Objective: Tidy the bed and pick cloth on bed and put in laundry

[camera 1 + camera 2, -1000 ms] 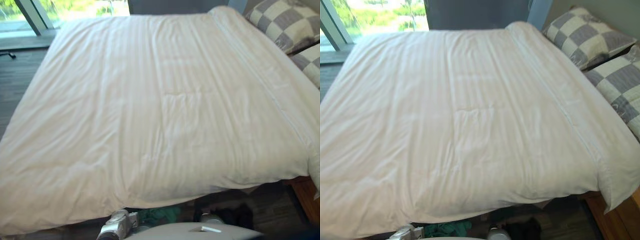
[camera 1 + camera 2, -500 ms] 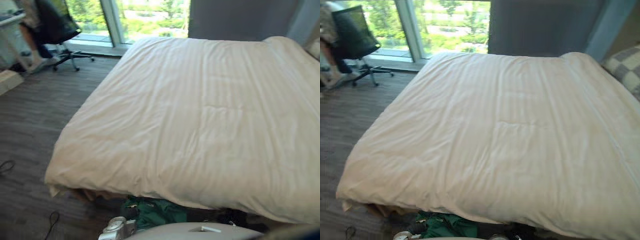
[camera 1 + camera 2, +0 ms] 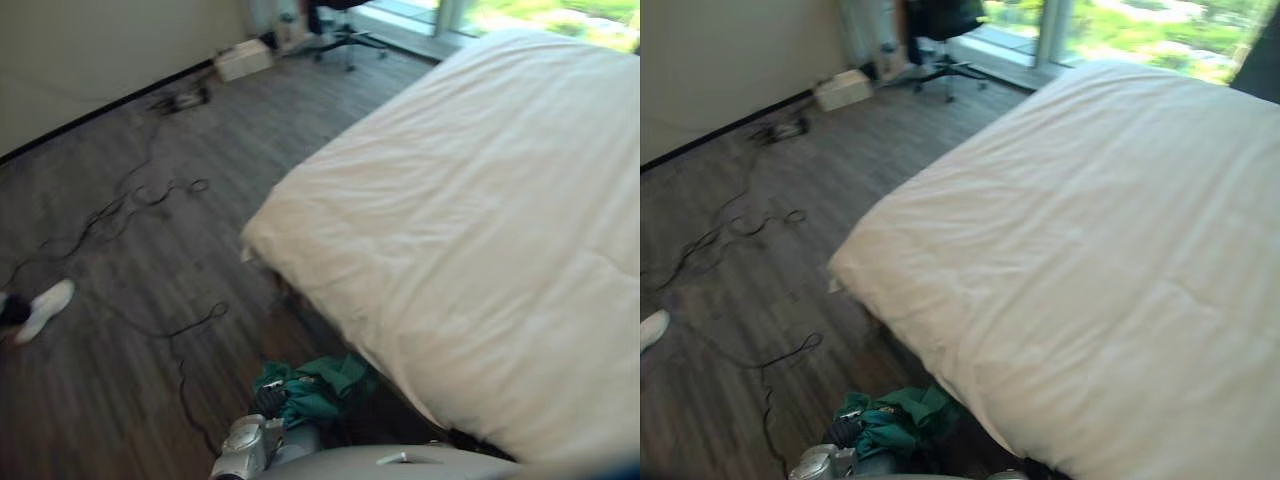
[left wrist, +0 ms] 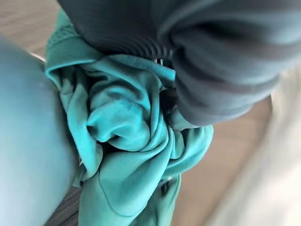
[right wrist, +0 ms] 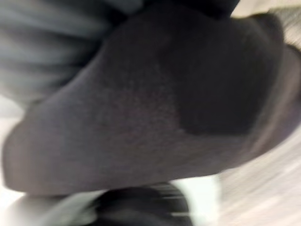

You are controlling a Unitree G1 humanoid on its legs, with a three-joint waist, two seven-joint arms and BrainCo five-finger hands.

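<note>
We find the green cloth [image 4: 127, 141] bunched against the left hand [image 4: 211, 70], off the bed [image 3: 480, 220] and low beside its near edge. The fingers are buried in the folds, gripping the cloth, but we cannot tell the hold of the right hand [image 5: 51, 47]. For the carry to laundry, we advise a gathered bundle with no tail trailing on the floor [image 3: 120, 300].

On my feed the smooth quilted duvet [image 3: 480, 220] covering the bed is creamy white, with faint tone-on-tone stripes. The bunched soft cloth [image 4: 127, 136] is a plain teal green. Against it, the ribbed cover of my left hand [image 4: 117, 28] reads dark grey. The plank floor [image 3: 130, 260] shows a streaky grey-brown wood grain. The wall [image 3: 90, 50] is pale cream above a black skirting strip [image 3: 100, 108]. A small box [image 3: 243, 60] is off-white, a person's shoe [image 3: 42, 306] is white, and the swivel chair [image 3: 940, 20] is black.
</note>
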